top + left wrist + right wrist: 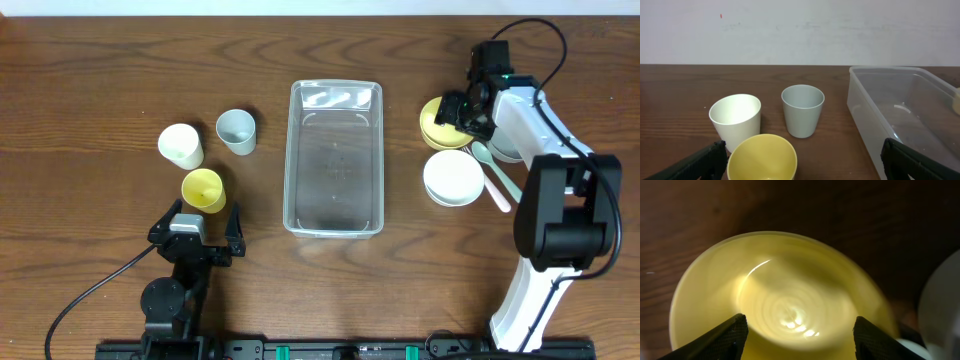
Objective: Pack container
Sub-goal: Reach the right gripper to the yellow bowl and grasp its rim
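The container [334, 158], a clear plastic rectangular tub with rounded corners and a raised rim, sits at the middle of the dark wood-grain table [100, 80], long side running near to far. Nothing lies inside it, and its glossy floor catches glare. In the left wrist view its far-left corner and smooth translucent wall [875, 115] fill the right side.

Left of the tub stand 3 smooth, matte, tapered cups, all upright: a cream cup [181, 146], a grey-blue cup [236, 131] just right of it and slightly farther, and a yellow cup [203, 190] nearest. The 3 are close together but apart.

The left gripper [196, 232] is held up at the near edge just behind the yellow cup, its black fingers [695, 162] spread wide and holding nothing.

Right of the tub, the right gripper [452, 110] hangs over a shallow, glossy round yellow bowl [432, 122]. From the wrist, the bowl's [780, 305] curved inside shows bright highlights, and the 2 dark fingers [722, 337] stand well apart at either side of it. Whether they touch the rim cannot be told.

A round white bowl [453, 179] sits nearer, just beside the yellow one. To its right lie a pale green spoon [483, 153] and a pale pink fork [497, 192].
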Controlling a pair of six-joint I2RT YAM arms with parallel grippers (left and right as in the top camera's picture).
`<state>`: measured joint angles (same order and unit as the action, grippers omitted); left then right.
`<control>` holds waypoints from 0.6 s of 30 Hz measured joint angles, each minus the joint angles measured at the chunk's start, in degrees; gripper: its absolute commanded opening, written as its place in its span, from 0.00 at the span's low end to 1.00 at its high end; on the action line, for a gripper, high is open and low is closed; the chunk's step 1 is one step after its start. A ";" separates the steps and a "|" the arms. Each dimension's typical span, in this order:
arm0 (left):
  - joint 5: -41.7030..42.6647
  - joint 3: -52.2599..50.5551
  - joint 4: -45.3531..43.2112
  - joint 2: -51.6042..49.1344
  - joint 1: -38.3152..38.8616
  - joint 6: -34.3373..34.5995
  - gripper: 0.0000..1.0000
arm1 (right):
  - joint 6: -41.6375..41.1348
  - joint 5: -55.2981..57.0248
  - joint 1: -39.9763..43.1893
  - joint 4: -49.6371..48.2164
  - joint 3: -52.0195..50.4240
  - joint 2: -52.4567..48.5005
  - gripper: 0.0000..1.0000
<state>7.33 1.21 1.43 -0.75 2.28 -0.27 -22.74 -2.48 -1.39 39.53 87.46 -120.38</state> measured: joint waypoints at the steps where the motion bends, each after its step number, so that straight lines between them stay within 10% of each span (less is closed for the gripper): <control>1: 0.00 0.00 0.00 0.00 0.00 0.00 0.98 | -0.26 0.13 0.00 0.00 0.00 -0.48 0.70; 18: 0.00 0.00 0.00 0.00 0.00 0.00 0.98 | 0.83 -1.62 0.00 4.02 4.04 -1.22 0.73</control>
<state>7.33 1.21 1.43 -0.75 2.28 -0.27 -21.91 -4.10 -1.39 43.55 91.50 -121.60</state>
